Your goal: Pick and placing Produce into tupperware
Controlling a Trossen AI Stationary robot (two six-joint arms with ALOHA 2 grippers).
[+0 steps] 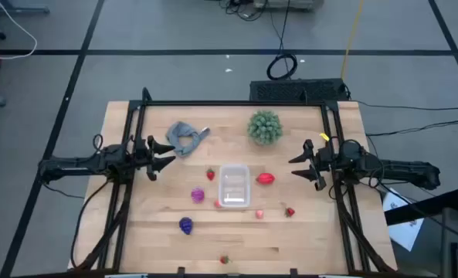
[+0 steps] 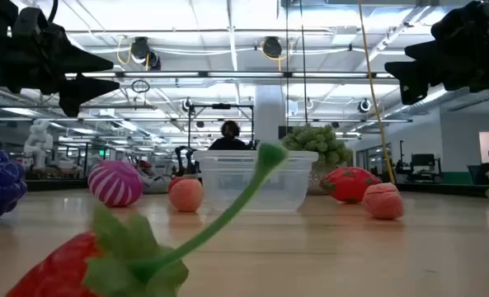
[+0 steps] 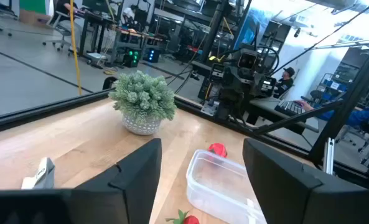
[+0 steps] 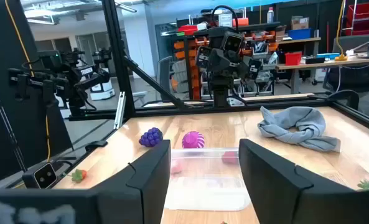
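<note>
Both pincers empty, fingers apart: left pincer (image 1: 164,157), right pincer (image 1: 300,167) flank the wooden surface (image 1: 151,232). Clear plastic tupperware (image 1: 234,186) mid-surface, small red, magenta and purple toy produce (image 1: 198,195) scattered around it. Probably light, rigid, rolls easily; grip across widest part.

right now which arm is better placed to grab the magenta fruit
Left. The magenta fruit lies on the left side of the tupperware, nearer the open left tool. The right tool would have to cross over the container.

Dark jointed arms, black angular fingers (image 3: 140,177)
</note>
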